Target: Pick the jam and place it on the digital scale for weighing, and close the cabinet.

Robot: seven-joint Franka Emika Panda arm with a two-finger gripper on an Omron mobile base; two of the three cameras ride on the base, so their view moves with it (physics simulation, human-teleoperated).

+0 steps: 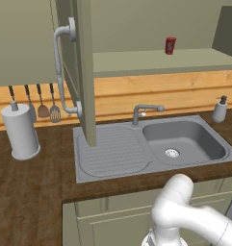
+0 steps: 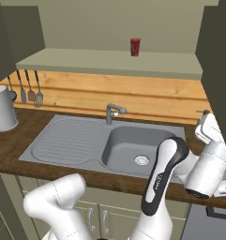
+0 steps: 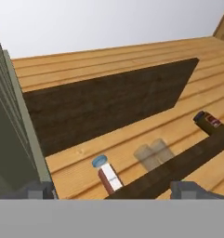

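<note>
The jam is in view. The olive-green cabinet stands open: its left door point(image 1: 83, 72) juts out over the sink with its curved grey handle point(image 1: 59, 72), and a dark door panel point(image 2: 220, 70) hangs at the right. Inside, the jam, slim and red, stands on the shelf. My arm's white wrist point(image 2: 206, 168) hovers over the counter right of the sink. My gripper point(image 3: 112, 190) is open and holds nothing; its fingertips point(image 3: 36, 190) sit wide apart, facing the wooden wall. Beside the wrist lies a flat pale object point(image 2: 224, 188); I cannot tell whether it is the digital scale.
Ahead of the hand are a blue-capped bottle point(image 3: 106, 174), two pale shakers point(image 3: 150, 153) and a dark bottle point(image 3: 207, 120). The grey sink point(image 1: 185, 139) with faucet point(image 1: 146, 111), a soap dispenser point(image 1: 219, 109), a paper towel roll point(image 1: 20, 129) and hanging utensils point(image 1: 43, 103) line the counter.
</note>
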